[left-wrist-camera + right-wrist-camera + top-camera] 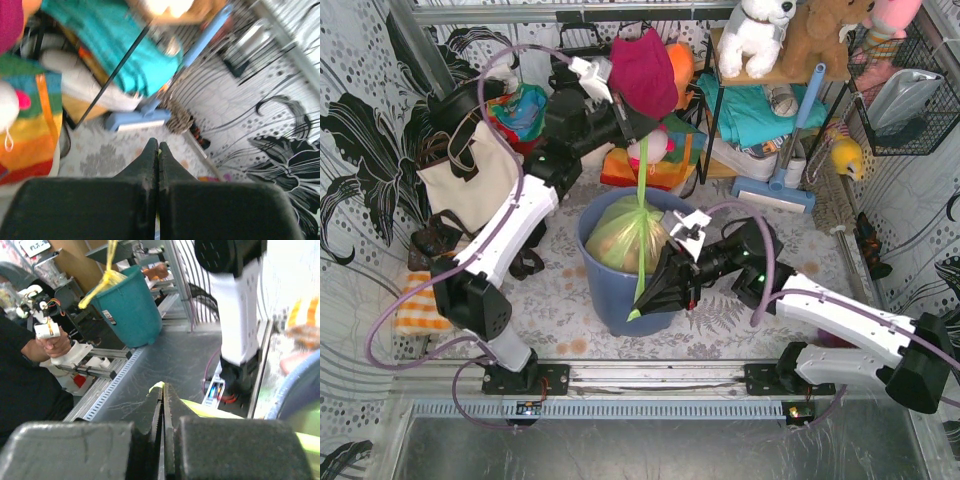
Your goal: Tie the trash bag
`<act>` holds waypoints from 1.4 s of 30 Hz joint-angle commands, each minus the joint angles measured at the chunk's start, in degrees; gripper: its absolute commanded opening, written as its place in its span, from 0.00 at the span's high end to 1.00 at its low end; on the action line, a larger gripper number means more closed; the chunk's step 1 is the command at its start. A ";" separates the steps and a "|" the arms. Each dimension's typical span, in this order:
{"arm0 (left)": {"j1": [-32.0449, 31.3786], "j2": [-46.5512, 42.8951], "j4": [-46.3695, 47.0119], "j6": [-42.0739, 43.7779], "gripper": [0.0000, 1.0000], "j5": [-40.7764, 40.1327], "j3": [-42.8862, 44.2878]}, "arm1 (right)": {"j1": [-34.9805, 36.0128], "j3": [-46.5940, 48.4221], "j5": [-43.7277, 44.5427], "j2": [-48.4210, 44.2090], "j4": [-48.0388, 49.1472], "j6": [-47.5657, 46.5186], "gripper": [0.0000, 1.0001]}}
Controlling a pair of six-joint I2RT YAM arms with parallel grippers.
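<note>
Lime-green trash bag (625, 240), both tails taut

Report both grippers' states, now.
Left gripper: shut on the trash bag, its strip stretched upward.
Right gripper: shut on the bag's other strip.

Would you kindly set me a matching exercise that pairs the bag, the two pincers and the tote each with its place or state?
Column one:
1. bag
2. left pincer
3. right pincer
4. tote

Column two:
A. white, at the far left
B. shut on the bag at the near side of the bin
C. sitting in the bin
D. shut on the bag above the bin

Pairs: 1-C, 2-D, 3-B, 4-A
</note>
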 commanded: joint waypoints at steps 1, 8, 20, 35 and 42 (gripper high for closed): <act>4.93 7.55 10.76 3.54 1.00 -16.55 -4.93 | 5.45 -9.66 -14.08 -2.24 10.66 10.97 1.00; 6.50 10.86 10.08 3.61 1.00 -17.56 -5.66 | 5.54 -15.90 -13.51 -0.59 28.74 24.32 1.00; 7.59 7.49 4.26 4.30 1.00 -15.02 4.32 | 5.62 -4.00 -14.35 -4.21 1.65 8.55 1.00; 1.91 -9.40 -12.90 2.87 0.48 -2.43 -10.09 | 5.63 -3.38 6.70 -8.20 -29.32 -20.10 0.95; -2.56 -19.07 -17.89 -0.49 0.41 -1.74 -18.93 | 5.62 -2.76 6.37 -6.48 -28.54 -20.19 0.95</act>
